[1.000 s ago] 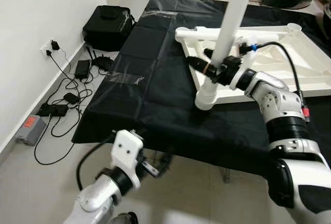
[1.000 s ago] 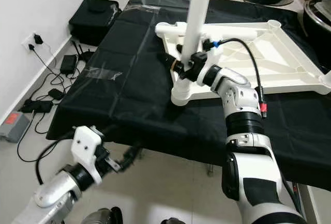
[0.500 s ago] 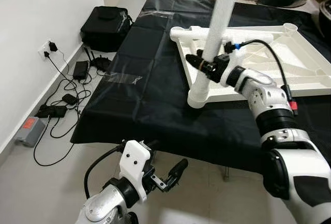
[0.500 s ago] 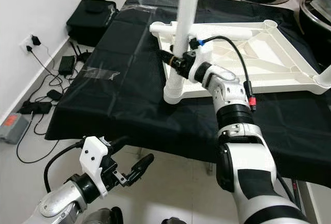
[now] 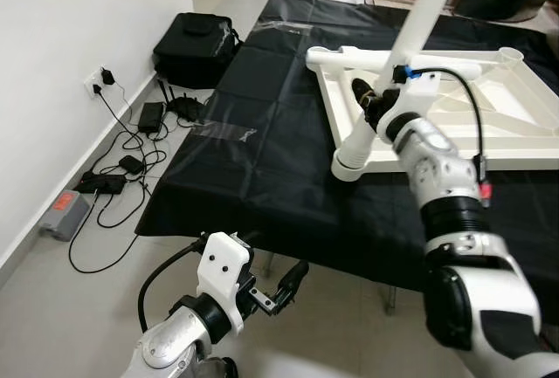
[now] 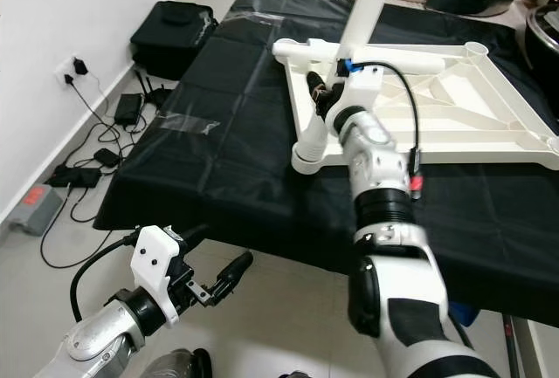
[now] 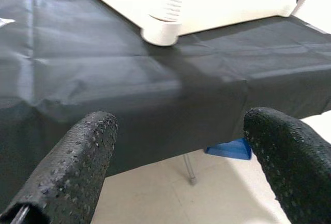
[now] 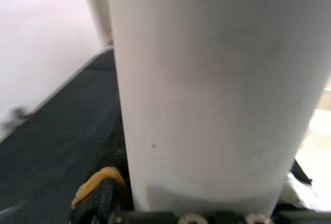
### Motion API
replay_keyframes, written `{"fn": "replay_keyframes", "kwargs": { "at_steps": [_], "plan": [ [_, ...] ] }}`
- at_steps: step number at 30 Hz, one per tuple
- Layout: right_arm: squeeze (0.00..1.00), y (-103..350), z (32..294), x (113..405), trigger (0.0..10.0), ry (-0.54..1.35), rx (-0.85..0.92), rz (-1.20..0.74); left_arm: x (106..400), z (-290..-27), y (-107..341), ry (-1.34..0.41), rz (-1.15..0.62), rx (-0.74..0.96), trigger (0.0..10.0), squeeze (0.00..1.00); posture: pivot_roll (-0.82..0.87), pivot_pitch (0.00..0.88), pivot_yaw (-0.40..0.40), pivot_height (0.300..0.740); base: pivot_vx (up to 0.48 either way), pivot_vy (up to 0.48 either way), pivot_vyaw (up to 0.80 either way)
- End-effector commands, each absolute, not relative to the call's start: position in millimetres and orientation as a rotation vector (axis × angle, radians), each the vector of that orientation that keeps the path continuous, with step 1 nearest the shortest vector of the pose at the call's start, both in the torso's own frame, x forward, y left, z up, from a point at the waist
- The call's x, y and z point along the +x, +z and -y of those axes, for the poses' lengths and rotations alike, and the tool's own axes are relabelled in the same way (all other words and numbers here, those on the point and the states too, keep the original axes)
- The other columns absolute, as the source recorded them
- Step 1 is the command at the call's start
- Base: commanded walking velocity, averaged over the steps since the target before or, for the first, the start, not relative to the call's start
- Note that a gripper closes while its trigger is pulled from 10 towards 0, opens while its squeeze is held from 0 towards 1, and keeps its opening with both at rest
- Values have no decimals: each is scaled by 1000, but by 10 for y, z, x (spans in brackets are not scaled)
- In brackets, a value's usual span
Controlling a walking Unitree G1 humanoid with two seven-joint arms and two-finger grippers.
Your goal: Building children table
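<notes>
A pale tiled floor (image 5: 79,308) and a white wall (image 5: 52,46) border a table draped in a black cloth (image 5: 253,160). On the cloth lies a white tabletop (image 5: 524,125), upside down, its ribbed underside facing up. A white leg (image 5: 410,37) stands tilted at the tabletop's near-left corner, its lower end at a round corner socket (image 5: 348,167) and its upper end leaning away past the top of the head views. The right gripper (image 5: 369,103) is clamped around the leg a little above the socket; in the right wrist view the leg (image 8: 207,89) presses between the black fingers (image 8: 103,182). The left gripper (image 5: 288,278) is held just in front of the table's front edge, over the floor, its 2 fingers (image 7: 77,162) spread wide and holding nothing. By the wall lie a black bag (image 5: 196,46), a tangle of cables (image 5: 122,168) and a wall outlet (image 5: 102,79).
</notes>
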State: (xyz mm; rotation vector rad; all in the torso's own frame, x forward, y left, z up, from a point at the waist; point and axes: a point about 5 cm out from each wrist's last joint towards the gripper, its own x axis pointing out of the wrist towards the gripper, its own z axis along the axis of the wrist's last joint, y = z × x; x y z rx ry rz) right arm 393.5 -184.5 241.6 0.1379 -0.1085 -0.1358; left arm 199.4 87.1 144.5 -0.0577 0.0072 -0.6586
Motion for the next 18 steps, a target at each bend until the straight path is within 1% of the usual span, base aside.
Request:
{"fn": "replay_keyframes", "kwargs": {
  "at_steps": [1,2,4,5,7,8,10,12,13,17,18],
  "plan": [
    [0,2406,2012,3850,0,-305,119,122,1988,-875,1407,-653,-20,-48,10000,0,154,115,-82,740,0,0,0],
    [0,2412,1909,3781,0,-343,119,151,1990,-871,1410,-651,-17,-45,10000,0,158,113,-86,740,0,0,0],
    [0,2412,1909,3781,0,-343,119,151,1990,-871,1410,-651,-17,-45,10000,0,158,113,-86,740,0,0,0],
    [0,2422,1787,3739,0,-343,123,173,1994,-877,1413,-646,-15,-42,10000,0,164,113,-86,740,0,0,0],
    [0,2422,1787,3739,0,-343,123,173,1994,-877,1413,-646,-15,-42,10000,0,164,113,-86,740,0,0,0],
    [0,2457,1680,3724,0,-312,121,199,1994,-887,1417,-640,-13,-41,10000,0,165,114,-90,740,0,0,0],
    [0,2528,1548,3711,0,-247,117,249,2000,-905,1424,-630,-10,-40,10000,0,159,119,-92,740,0,0,0],
    [0,2552,1522,3708,0,-225,88,265,2003,-908,1426,-627,-10,-45,10000,0,159,119,-92,740,0,0,0],
    [0,2542,1491,3711,0,-195,102,262,2007,-908,1430,-626,-8,-44,10000,0,156,122,-88,740,0,0,0],
    [0,2530,1462,3708,0,-175,122,257,2015,-903,1433,-625,-6,-44,10000,0,154,123,-92,740,0,0,0],
    [0,2541,1421,3712,0,-128,144,270,2023,-898,1436,-624,-3,-46,10000,0,152,124,-91,740,0,0,0]
  ]
}}
